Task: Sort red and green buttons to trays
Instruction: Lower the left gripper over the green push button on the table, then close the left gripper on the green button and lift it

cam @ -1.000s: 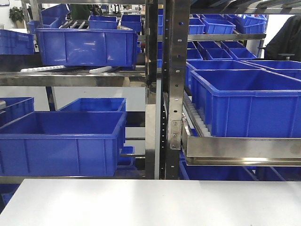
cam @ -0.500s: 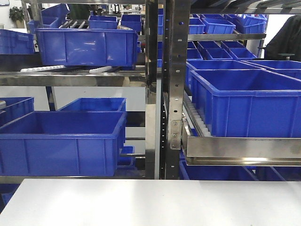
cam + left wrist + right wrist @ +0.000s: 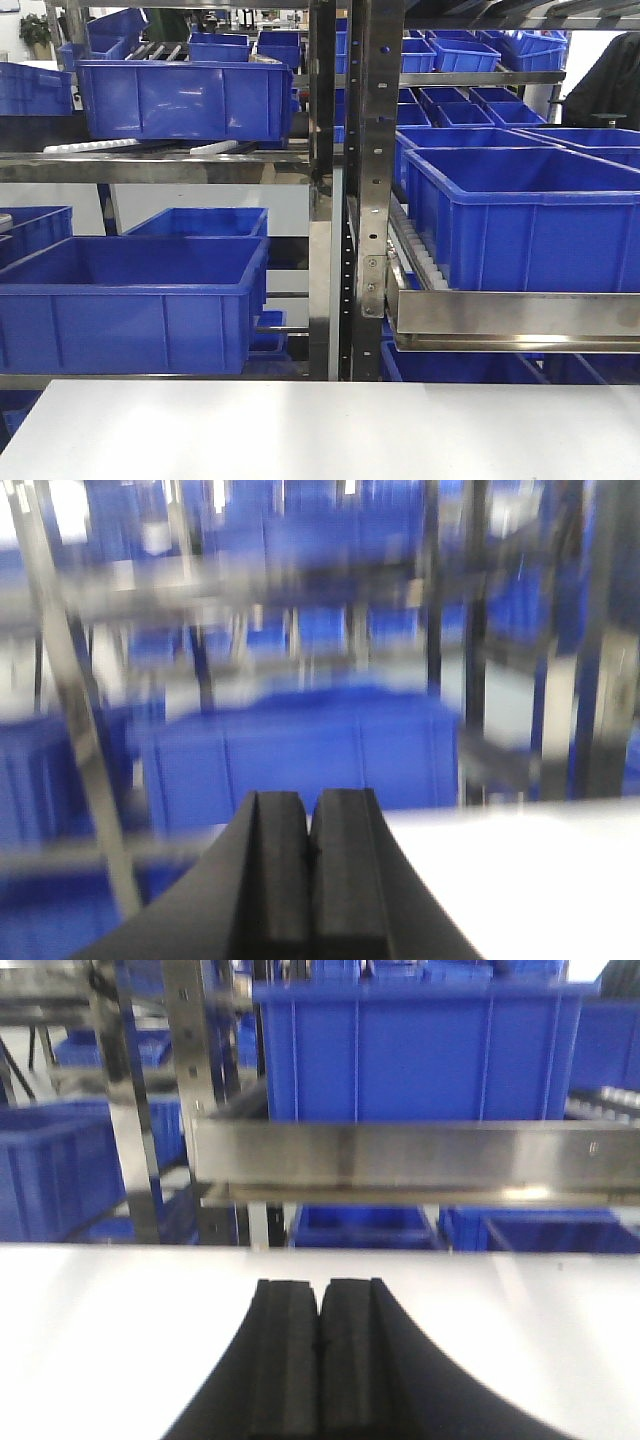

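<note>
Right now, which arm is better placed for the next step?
Right, marginally: right gripper sits shut over the white table, view sharp; left gripper is shut too, its view blurred. No buttons or trays show.

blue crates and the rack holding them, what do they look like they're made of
The blue crates look like moulded plastic, smooth with a slight sheen: uniform colour, thick rims and ribbed walls. The rack looks like metal, probably stainless or plated steel, going by the bright brushed reflections and the punched holes in the upright.
</note>
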Controlling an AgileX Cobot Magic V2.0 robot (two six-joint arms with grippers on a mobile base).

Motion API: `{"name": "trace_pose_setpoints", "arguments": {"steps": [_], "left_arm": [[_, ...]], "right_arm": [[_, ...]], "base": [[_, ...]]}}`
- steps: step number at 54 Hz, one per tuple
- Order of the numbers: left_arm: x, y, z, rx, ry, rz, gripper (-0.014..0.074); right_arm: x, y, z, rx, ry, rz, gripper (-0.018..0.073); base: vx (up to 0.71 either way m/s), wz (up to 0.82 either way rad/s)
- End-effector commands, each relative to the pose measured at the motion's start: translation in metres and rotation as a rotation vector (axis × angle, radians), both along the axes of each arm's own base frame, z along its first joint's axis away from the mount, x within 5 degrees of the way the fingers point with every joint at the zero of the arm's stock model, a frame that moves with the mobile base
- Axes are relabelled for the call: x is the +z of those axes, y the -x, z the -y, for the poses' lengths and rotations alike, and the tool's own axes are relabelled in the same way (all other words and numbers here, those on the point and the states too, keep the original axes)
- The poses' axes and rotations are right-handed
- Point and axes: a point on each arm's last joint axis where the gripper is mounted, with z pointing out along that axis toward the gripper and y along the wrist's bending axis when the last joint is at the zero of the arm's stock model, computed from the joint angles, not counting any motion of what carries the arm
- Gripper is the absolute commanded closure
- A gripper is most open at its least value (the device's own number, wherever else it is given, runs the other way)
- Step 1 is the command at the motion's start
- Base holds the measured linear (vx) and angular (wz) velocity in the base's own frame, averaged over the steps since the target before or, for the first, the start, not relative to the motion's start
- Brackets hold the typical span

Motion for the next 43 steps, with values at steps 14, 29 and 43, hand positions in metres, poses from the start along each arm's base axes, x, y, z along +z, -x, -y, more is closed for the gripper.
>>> {"name": "trace_pose_setpoints", "arguments": {"steps": [14,29,43], "left_arm": [[-0.023,-0.038,0.000,0.017,0.022,-0.352,0.0162],[-0.037,-0.068,0.005,-0.010,0.048,-0.406,0.0004],[-0.058,-0.093,0.000,0.016,0.075,-0.492,0.0019]], "right_arm": [[0.010,-0.016,0.000,0.000,0.012,0.000,0.0517],[0.010,-0.016,0.000,0.000,0.012,0.001,0.0511],[0.010,-0.016,0.000,0.000,0.012,0.000,0.0509]], "base": [[0.00,0.00],[0.00,0.00],[0.00,0.00]]}}
